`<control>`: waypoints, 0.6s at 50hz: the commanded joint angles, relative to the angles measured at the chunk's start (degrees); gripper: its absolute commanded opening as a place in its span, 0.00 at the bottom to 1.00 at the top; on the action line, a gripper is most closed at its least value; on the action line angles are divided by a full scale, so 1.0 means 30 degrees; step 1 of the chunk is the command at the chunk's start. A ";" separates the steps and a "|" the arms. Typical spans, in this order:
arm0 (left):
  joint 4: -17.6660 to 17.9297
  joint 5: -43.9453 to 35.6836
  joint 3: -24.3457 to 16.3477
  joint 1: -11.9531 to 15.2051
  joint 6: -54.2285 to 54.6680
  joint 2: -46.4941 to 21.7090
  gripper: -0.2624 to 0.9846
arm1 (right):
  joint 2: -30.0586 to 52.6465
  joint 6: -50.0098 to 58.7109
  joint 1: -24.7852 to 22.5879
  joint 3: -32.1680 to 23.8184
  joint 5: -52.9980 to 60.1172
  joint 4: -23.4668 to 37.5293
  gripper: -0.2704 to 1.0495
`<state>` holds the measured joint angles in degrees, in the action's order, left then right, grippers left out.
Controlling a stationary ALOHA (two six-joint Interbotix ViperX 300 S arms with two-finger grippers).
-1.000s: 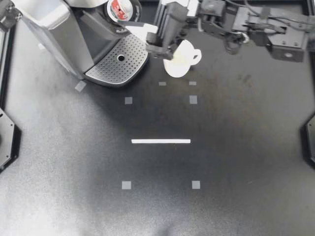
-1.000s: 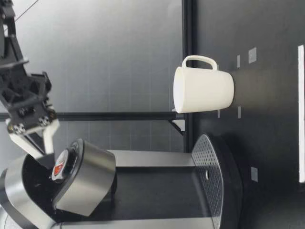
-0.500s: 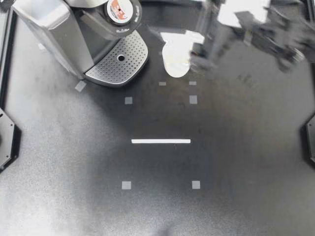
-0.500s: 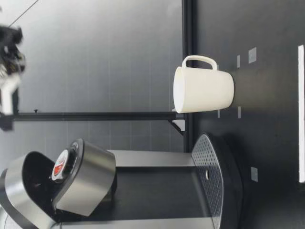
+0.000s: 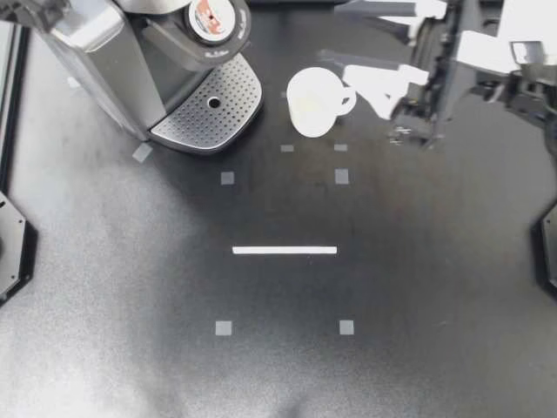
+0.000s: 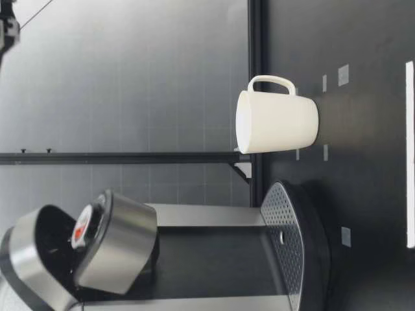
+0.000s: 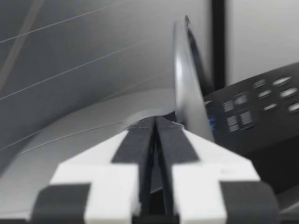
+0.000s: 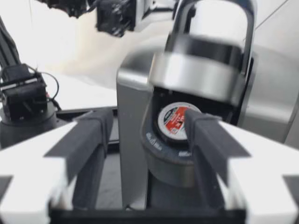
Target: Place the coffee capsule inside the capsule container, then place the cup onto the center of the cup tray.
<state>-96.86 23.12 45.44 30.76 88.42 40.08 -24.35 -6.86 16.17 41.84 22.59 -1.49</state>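
The red-and-white coffee capsule [image 5: 214, 15] lies in the open capsule holder of the coffee machine [image 5: 104, 52], also in the low view as capsule [image 6: 82, 224]. The white cup [image 5: 313, 101] stands upright on the table beside the perforated cup tray [image 5: 233, 94]. My right gripper [image 5: 338, 35] hovers open and empty, behind and to the right of the cup. In its wrist view the right gripper [image 8: 148, 122] faces the capsule [image 8: 176, 118] from a distance. My left gripper [image 7: 154, 125] is shut, its tips by the machine's raised lid [image 7: 187, 93].
Grey tape squares [image 5: 341, 177] and a white tape line [image 5: 285, 250] mark the black table in front of the cup. The machine fills the back left corner. In the low view the cup [image 6: 279, 123] stands farther from that camera than the tray [image 6: 288, 236].
My right gripper has pulled back from the capsule holder toward the right, leaving the capsule in it, and has left the low view. Its fingers have narrowed a little. The cup has not moved.
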 commanded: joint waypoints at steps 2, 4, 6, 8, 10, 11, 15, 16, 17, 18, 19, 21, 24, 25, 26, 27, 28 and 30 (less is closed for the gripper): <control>-0.0088 -0.1787 -0.0645 -0.0059 0.0146 0.0146 0.32 | -0.0527 0.0029 -0.0088 -0.0146 0.0234 -0.0029 0.67; -0.0059 -0.2461 -0.0732 -0.0059 0.0205 0.0234 0.32 | -0.0586 0.0059 -0.0088 -0.0117 0.0234 -0.0029 0.67; 0.0029 -0.3311 -0.0820 -0.0059 0.0264 0.0293 0.32 | -0.0674 0.0059 -0.0088 -0.0059 0.0234 -0.0029 0.67; 0.0029 -0.4043 -0.0850 -0.0059 0.0352 0.0322 0.32 | -0.0762 0.0059 -0.0088 0.0000 0.0234 -0.0029 0.67; 0.0029 -0.4775 -0.0938 -0.0059 0.0469 0.0293 0.32 | -0.0850 0.0059 -0.0088 0.0059 0.0234 -0.0029 0.67; 0.0059 -0.5068 -0.0967 -0.0059 0.0498 0.0293 0.32 | -0.0908 0.0059 -0.0088 0.0117 0.0234 -0.0029 0.67; 0.0059 -0.5684 -0.1025 -0.0117 0.0820 0.0234 0.32 | -0.1113 0.0088 -0.0088 0.0205 0.0234 -0.0029 0.67; 0.0059 -0.5713 -0.1055 -0.0176 0.0879 0.0205 0.32 | -0.1143 0.0088 -0.0088 0.0234 0.0234 -0.0029 0.67; 0.0059 -0.5713 -0.1025 -0.0234 0.0937 0.0176 0.32 | -0.1201 0.0088 -0.0088 0.0264 0.0234 -0.0029 0.67; 0.0059 -0.5713 -0.1025 -0.0264 0.0996 0.0146 0.32 | -0.1260 0.0117 -0.0088 0.0293 0.0234 -0.0029 0.67; 0.0059 -0.5713 -0.1025 -0.0352 0.1055 0.0146 0.32 | -0.1318 0.0117 -0.0088 0.0322 0.0234 -0.0029 0.67; 0.0029 -0.5713 -0.1025 -0.0469 0.1143 0.0059 0.32 | -0.1406 0.0146 -0.0088 0.0410 0.0234 -0.0059 0.67; 0.0059 -0.5684 -0.0996 -0.0762 0.1172 -0.0088 0.32 | -0.1523 0.0205 -0.0088 0.0498 0.0234 -0.0029 0.67; 0.0059 -0.5654 -0.0996 -0.0820 0.1172 -0.0146 0.32 | -0.1582 0.0234 -0.0088 0.0498 0.0234 -0.0029 0.67; 0.0059 -0.5625 -0.1025 -0.0908 0.1172 -0.0234 0.32 | -0.1611 0.0264 -0.0088 0.0527 0.0234 -0.0029 0.67; 0.0059 -0.5566 -0.1025 -0.0967 0.1172 -0.0293 0.32 | -0.1641 0.0322 -0.0088 0.0557 0.0234 -0.0029 0.67; 0.0059 -0.5537 -0.1025 -0.1055 0.1201 -0.0381 0.32 | -0.1670 0.0322 -0.0088 0.0557 0.0234 -0.0029 0.67; 0.0059 -0.5479 -0.1025 -0.1172 0.1201 -0.0527 0.32 | -0.1670 0.0381 -0.0088 0.0557 0.0234 -0.0029 0.67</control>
<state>-96.77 6.24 43.95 28.13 91.93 39.02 -28.30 -5.89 16.17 44.21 22.68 -1.49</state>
